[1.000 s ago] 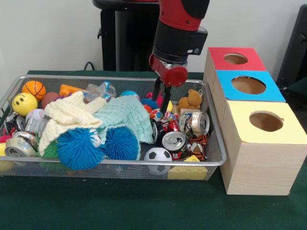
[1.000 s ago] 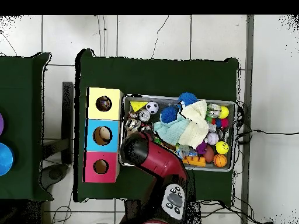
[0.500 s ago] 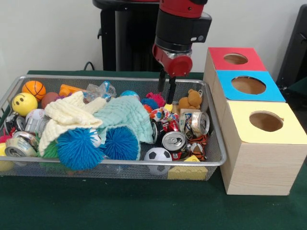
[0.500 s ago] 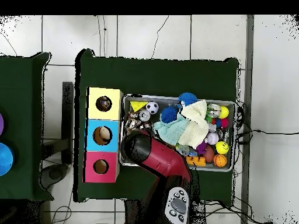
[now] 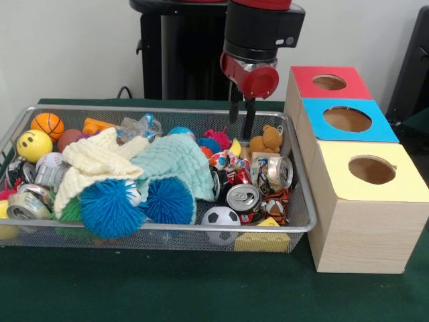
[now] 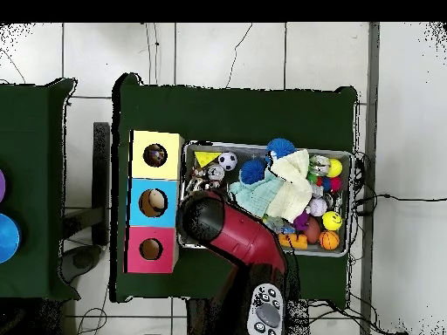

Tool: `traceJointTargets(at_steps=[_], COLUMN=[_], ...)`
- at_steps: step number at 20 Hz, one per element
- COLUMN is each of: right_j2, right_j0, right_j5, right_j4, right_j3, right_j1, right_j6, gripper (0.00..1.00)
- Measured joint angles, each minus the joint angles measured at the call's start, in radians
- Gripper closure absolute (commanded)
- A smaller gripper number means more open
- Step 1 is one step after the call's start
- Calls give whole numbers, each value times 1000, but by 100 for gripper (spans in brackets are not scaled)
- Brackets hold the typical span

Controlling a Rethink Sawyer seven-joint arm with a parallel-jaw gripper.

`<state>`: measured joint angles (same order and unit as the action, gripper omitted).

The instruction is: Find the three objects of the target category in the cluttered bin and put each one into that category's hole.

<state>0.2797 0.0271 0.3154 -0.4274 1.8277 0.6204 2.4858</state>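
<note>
The pincer (image 5: 242, 124) has risen out of the bin (image 5: 303, 201), fully open and empty: nothing picked up, teddy bear (image 5: 267, 140) left behind

Plain off-white wall (image 5: 74, 47) behind. Table (image 5: 167, 288) w/ dark green cloth. Floor (image 6: 218, 52) = pale square tiles w/ dark grout, thin black cables (image 6: 236, 57) trailing across. Second green-covered table (image 6: 30, 174) at left edge of overhead view. Even indoor light, no hard shadows.
</note>
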Motion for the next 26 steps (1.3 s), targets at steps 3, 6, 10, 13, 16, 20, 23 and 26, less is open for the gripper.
traceJointTargets(at_steps=[3,6,10,13,16,20,23,26], right_j2=[-5,-21,-45,-49,-52,-62,-74,-74], right_j0=[-3,-17,-44,-48,-48,-52,-57,-50], right_j5=[0,0,0,0,0,-1,-9,-23], right_j4=[0,0,0,1,1,2,1,1], right_j3=[0,-3,-13,-14,-14,-13,-12,-9], right_j1=[4,4,1,-4,-21,-41,-64,-81], right_j6=[0,0,0,0,0,0,0,0], gripper=[0,0,0,0,0,0,0,0])
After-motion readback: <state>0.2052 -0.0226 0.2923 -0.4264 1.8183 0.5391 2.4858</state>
